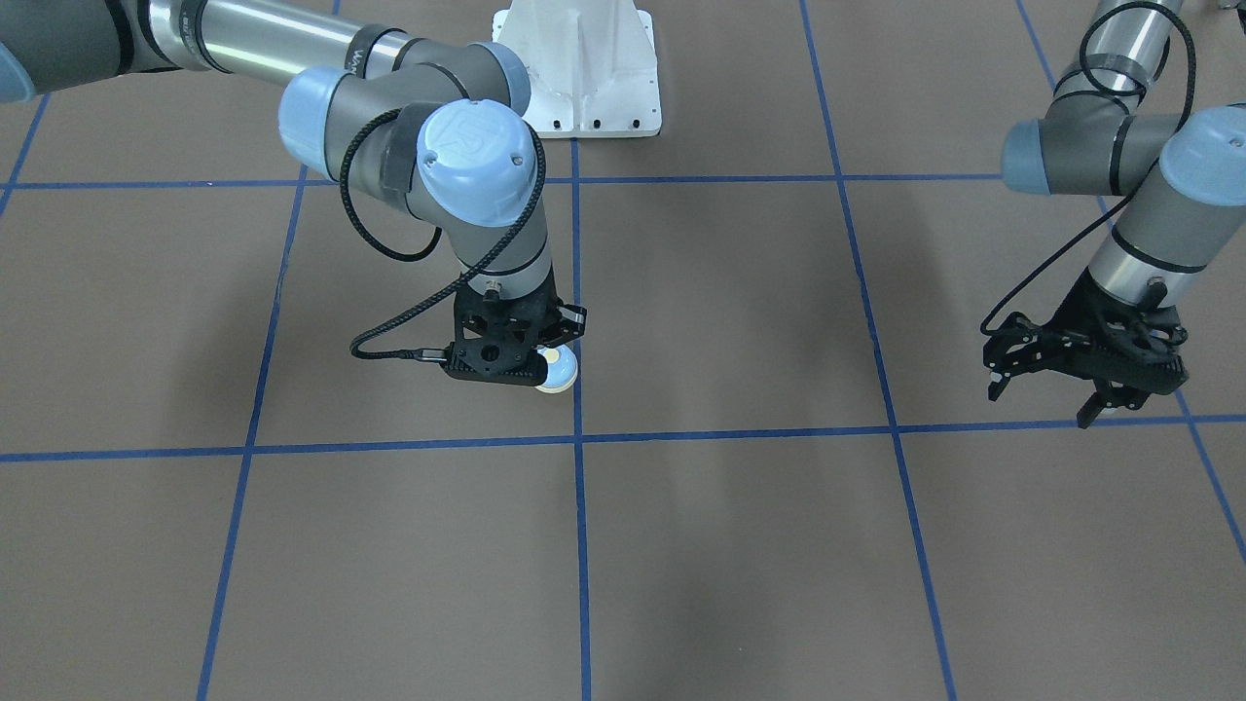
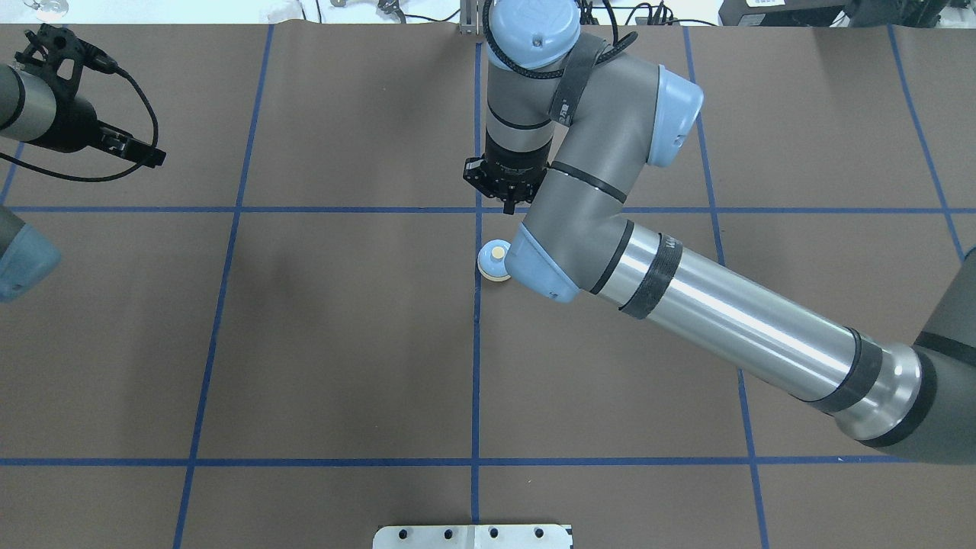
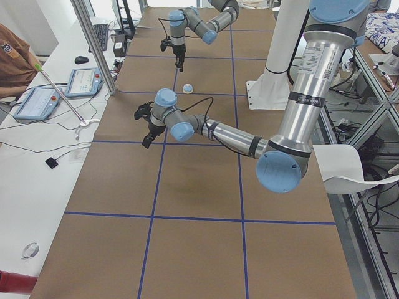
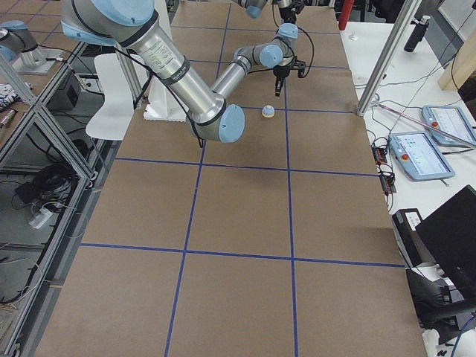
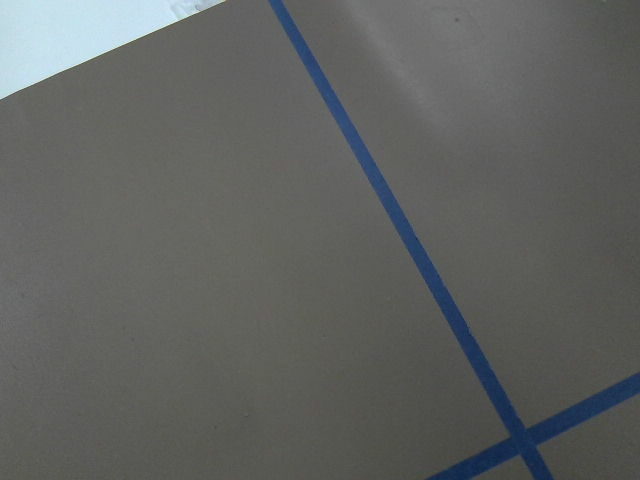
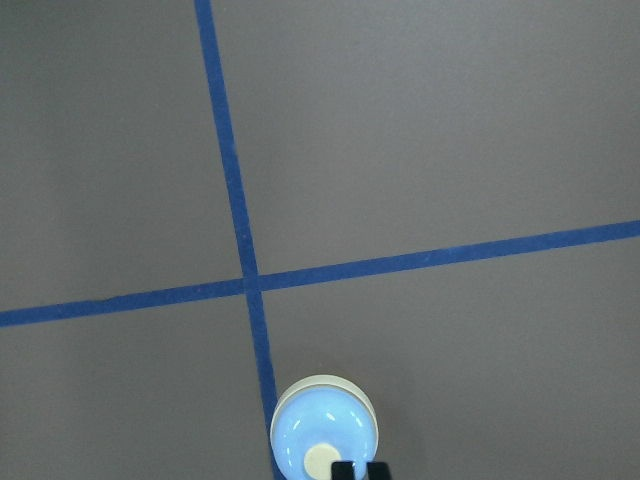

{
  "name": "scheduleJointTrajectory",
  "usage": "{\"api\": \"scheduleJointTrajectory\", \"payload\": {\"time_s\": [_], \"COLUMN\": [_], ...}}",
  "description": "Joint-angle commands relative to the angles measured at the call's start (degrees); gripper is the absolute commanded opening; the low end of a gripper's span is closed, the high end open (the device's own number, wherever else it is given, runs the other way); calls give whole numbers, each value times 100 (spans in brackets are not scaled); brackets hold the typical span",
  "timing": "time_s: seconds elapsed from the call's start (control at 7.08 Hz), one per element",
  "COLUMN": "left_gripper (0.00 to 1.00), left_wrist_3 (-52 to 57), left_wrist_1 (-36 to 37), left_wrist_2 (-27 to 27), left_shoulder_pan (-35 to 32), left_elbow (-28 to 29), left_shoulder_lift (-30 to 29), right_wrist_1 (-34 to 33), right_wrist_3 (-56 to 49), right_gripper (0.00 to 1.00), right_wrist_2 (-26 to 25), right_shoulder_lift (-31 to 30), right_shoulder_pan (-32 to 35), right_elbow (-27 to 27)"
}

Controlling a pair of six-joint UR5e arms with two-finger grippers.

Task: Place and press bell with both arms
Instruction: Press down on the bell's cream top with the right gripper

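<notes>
Bell (image 6: pixel 320 430): light-blue glossy dome, cream button on top, cream base ring. Upright on the table (image 2: pixel 343 343), on a blue line (image 6: pixel 230 180), near a crossing. Right pincer (image 6: pixel 360 469) above it, tips nearly together, holding nothing. Left pincer (image 1: pixel 1040 401) well apart to the side, spread open, empty.

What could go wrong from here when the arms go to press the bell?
1. The right tool has its tips shut beside the cream button, not over it. Coming down here, it might glance off the dome and skid the bell.
2. The bell stands free on the table. The left tool is open and far off to one side, so nothing steadies it.
</notes>
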Motion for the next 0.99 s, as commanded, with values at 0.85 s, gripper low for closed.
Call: {"api": "scheduleJointTrajectory", "payload": {"time_s": [0.85], "left_gripper": [100], "left_wrist_3": [2], "left_wrist_1": [-10], "left_wrist_2": [21], "left_shoulder_pan": [6], "left_elbow": [20], "left_shoulder_lift": [4], "right_wrist_1": [589], "right_wrist_3": [-48], "right_gripper": [0], "right_wrist_2": [-39], "right_shoulder_lift": [3], "right_shoulder_pan": [-394], "right_elbow": [-780]}}
